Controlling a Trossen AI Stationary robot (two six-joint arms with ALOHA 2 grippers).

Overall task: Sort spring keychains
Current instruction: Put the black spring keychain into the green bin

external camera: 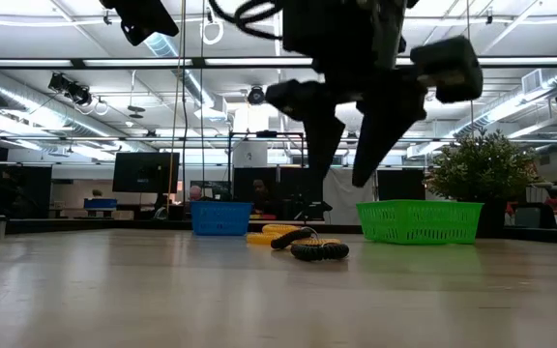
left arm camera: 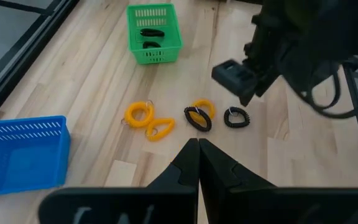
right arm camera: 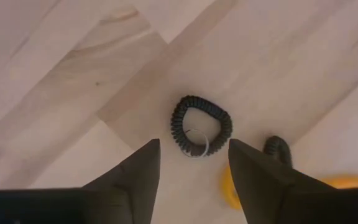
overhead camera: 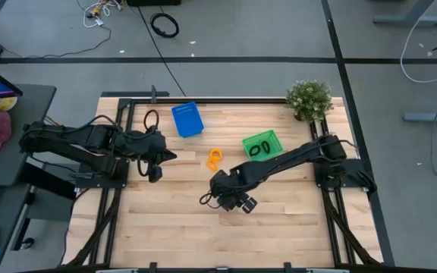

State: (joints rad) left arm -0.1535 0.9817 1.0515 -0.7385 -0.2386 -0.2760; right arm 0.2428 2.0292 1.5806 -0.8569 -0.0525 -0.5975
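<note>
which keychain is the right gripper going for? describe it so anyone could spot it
Start at the green basket on the wooden table; in front of it lies a row of loose spring keychains. The target is the black keychain lying alone at the row's end, below the open right gripper. Its neighbour, also black, overlaps an orange one.

Grey floor (overhead camera: 279, 30) is surrounding the wooden bench (overhead camera: 173, 227), with loose cables (overhead camera: 165, 25) lying across it. Beyond, ceiling lights (external camera: 27, 29) are glowing over monitors (external camera: 146, 172) and a potted plant (external camera: 482, 164).
</note>
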